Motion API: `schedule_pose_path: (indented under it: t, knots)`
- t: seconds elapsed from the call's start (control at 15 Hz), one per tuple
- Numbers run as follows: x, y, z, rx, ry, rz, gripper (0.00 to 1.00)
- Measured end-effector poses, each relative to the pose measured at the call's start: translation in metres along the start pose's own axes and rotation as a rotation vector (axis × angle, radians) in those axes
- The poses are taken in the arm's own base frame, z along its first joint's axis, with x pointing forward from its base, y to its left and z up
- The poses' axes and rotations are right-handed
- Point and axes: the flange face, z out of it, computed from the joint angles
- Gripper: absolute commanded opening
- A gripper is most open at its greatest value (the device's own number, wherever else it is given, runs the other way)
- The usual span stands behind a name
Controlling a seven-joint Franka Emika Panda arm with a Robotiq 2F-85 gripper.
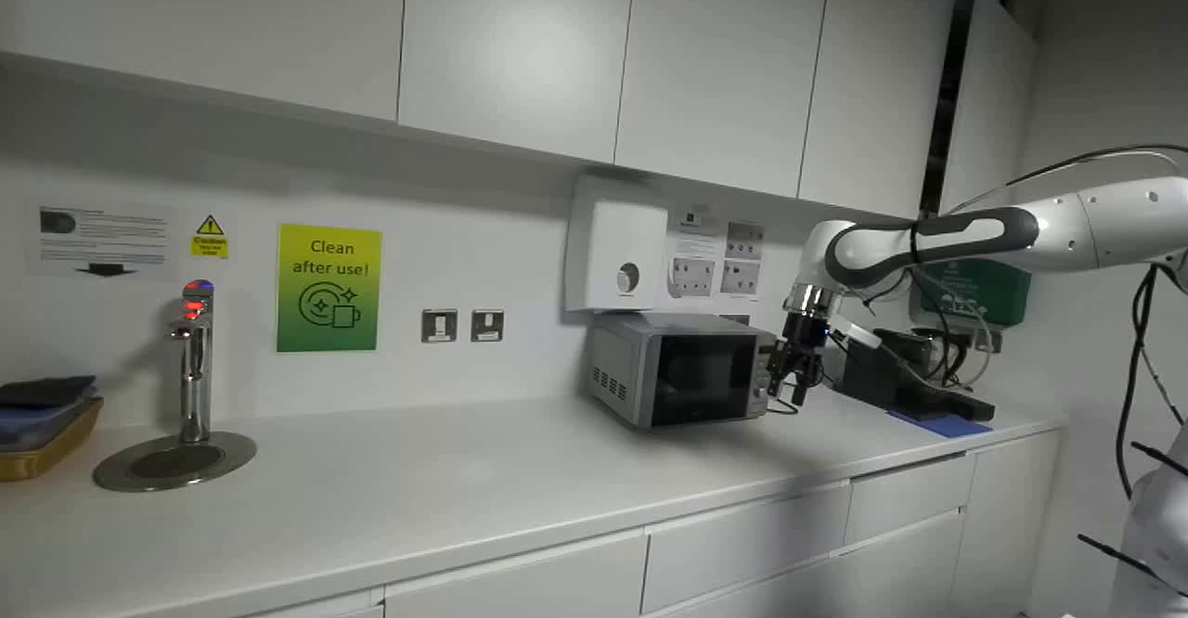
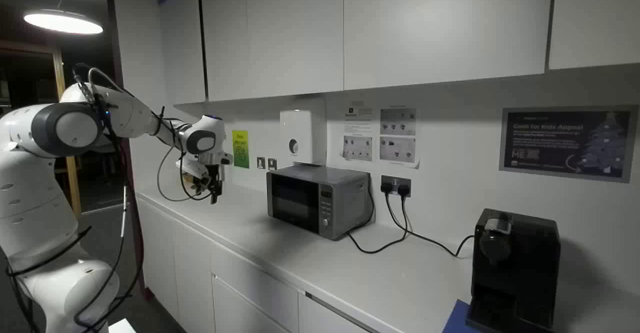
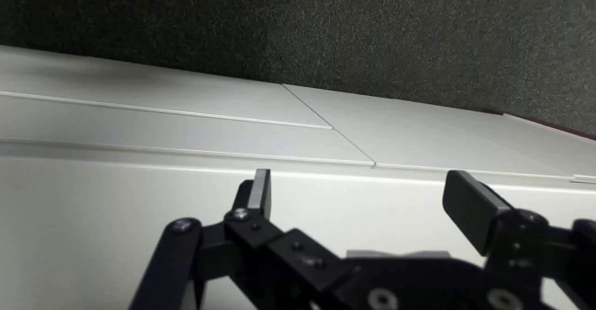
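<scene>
The black claw points down, its two fingers spread wide apart and gripping nothing. Beneath it runs the white desk. Near the claw but apart, at 3 o'clock from it in an exterior view, the grey microwave stands on the desk. In the wrist view, a cabinet front lies past the desk at 12 o'clock. A white dispenser hangs above the microwave, at 2 o'clock in an exterior view. Well apart there, just past 3 o'clock, a black coffee machine rests on a blue mat.
</scene>
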Motion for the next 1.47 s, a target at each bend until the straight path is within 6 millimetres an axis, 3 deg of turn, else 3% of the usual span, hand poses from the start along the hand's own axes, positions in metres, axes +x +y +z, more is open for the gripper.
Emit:
schedule_pose_path:
  t: [0.47,0.67,1.2,1.47]
  knots:
    - [0.000,0.000,0.000,-0.002,0.000,-0.001,1.00]
    - [0.006,0.005,-0.004,-0.041,0.053,0.073,1.00]
    - [0.021,0.050,-0.019,-0.122,0.242,0.438,1.00]
    - [0.022,0.078,-0.039,-0.140,0.329,0.623,1.00]
